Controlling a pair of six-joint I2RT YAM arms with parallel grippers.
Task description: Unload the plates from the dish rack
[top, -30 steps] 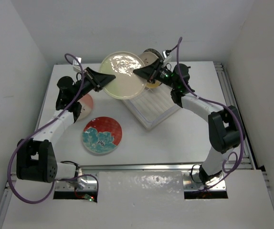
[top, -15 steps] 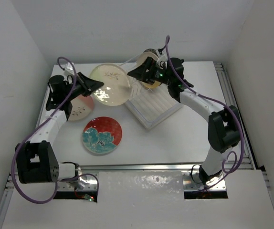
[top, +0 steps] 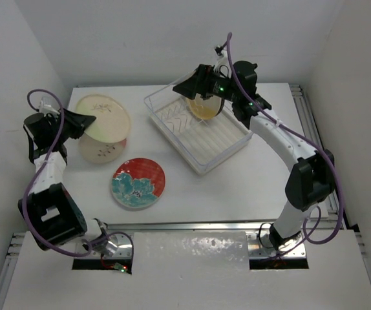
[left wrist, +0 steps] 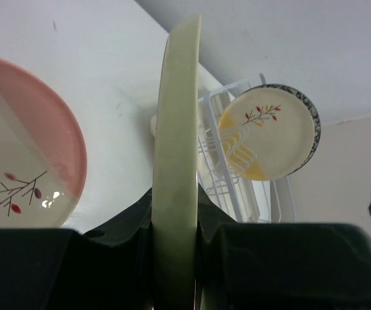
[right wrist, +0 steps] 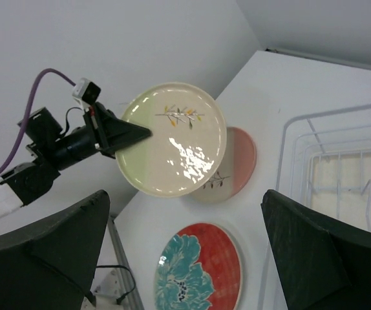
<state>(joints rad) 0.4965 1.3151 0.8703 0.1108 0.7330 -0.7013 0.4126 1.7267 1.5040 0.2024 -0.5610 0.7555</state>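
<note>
Within the left claw (top: 85, 121), clamped on its rim, a cream plate (top: 105, 115) is hanging tilted above the pink plate (top: 100, 152); levelling it before release should stack it cleanly. Rightward, the right claw (top: 195, 87) is hovering spread open over the dish rack (top: 172, 143), a sprigged plate (top: 205, 108) standing just beneath, wire walls close.

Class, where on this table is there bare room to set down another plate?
Widest bare patch: the table in front of the dish rack, right of the red-and-teal plate. Another lies right of the rack, under the right arm. Crowded: back left, where the left gripper holds a cream plate over the pink plate.
</note>
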